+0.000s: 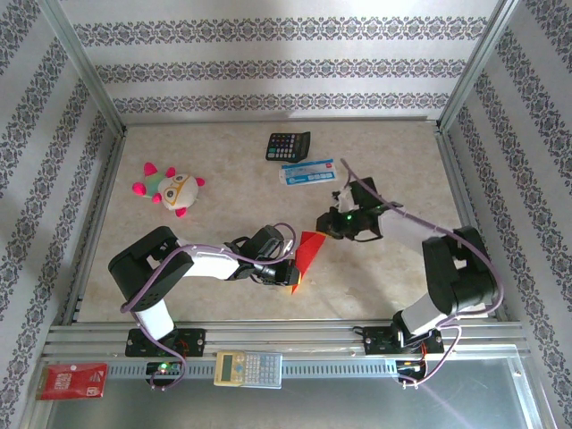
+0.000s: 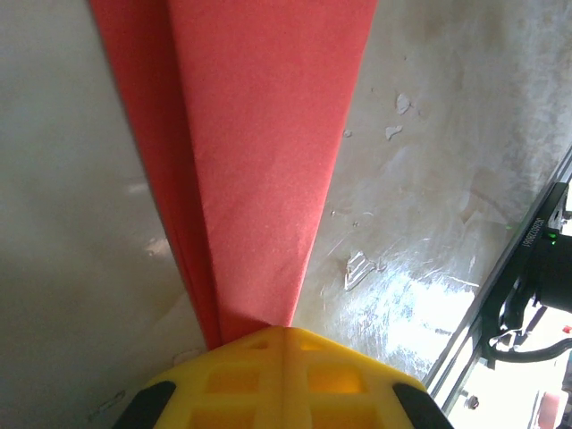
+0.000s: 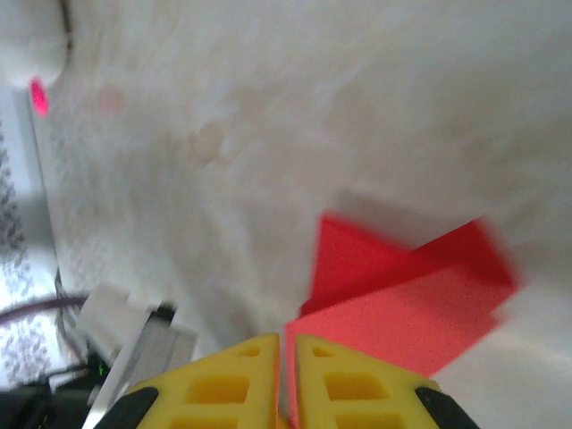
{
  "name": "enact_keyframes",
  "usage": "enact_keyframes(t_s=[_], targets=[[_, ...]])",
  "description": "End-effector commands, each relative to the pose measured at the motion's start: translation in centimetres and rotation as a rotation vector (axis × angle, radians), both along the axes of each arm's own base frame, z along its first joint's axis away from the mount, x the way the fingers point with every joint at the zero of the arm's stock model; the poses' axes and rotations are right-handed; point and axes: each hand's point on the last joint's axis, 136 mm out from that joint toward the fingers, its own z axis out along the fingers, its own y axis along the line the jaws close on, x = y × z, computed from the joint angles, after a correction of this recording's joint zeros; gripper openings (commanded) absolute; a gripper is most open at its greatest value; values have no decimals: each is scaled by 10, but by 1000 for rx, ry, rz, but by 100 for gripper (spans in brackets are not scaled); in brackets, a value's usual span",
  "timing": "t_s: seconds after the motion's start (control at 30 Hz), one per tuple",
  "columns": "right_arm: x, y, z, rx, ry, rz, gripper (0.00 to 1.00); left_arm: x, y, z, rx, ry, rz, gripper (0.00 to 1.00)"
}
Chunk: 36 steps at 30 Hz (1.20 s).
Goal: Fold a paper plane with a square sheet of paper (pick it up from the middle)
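Pinching red paper (image 2: 259, 161), left gripper (image 2: 281, 332), right gripper (image 3: 286, 347) partly open nearby, calculator (image 1: 288, 145) overhead

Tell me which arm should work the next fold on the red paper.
Probably the right. The right gripper is partly open at the wide end of the paper plane, where layers spread apart; the left gripper is shut on its narrow tip, better suited to anchoring.

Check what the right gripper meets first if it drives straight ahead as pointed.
The red paper: it sits directly ahead of the right gripper, which is not holding it yet. Beyond it, probably just the table; depth is unclear.
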Motion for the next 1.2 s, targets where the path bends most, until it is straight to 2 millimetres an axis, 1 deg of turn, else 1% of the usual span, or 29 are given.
enact_keyframes(t_s=[0.0, 0.1, 0.17, 0.27, 0.37, 0.43, 0.5, 0.57, 0.6, 0.63, 0.73, 0.8, 0.87, 0.97, 1.17], targets=[[-22, 17, -12, -12, 31, 24, 14, -23, 30, -37, 175, 92, -3, 0], [-29, 23, -31, -36, 66, 46, 13, -21, 28, -33, 170, 89, -2, 1], [-28, 24, -41, -40, 85, 48, 13, -18, 24, -29, 159, 82, -6, 5], [-29, 23, -57, -62, 111, 54, 13, -11, 12, -15, 121, 63, -17, 13], [-35, 16, -75, -98, 152, 52, 12, -4, -4, 8, 54, 42, -36, 20], [-40, 12, -86, -113, 185, 52, 12, 1, -15, 28, -11, 19, -46, 27], [-45, 10, -92, -123, 202, 51, 12, 6, -24, 43, -72, -7, -42, 28], [-47, 8, -94, -128, 206, 54, 12, 9, -29, 48, -100, -21, -36, 29], [-48, 8, -95, -130, 207, 53, 12, 11, -30, 47, -103, -22, -31, 28], [-49, 7, -95, -131, 205, 53, 12, 14, -29, 41, -85, -21, -20, 25], [-50, 6, -95, -134, 206, 50, 12, 24, -26, 29, -66, -29, 13, 14], [-51, 5, -96, -136, 209, 50, 12, 29, -27, 26, -66, -37, 17, 11], [-52, 5, -97, -137, 212, 50, 12, 31, -29, 22, -56, -38, 9, 10], [-54, 2, -101, -148, 221, 45, 12, 30, -26, 14, -36, -29, 6, 7], [-55, -1, -106, -164, 241, 31, 11, 14, -10, -3, 8, 9, 2, 6]])
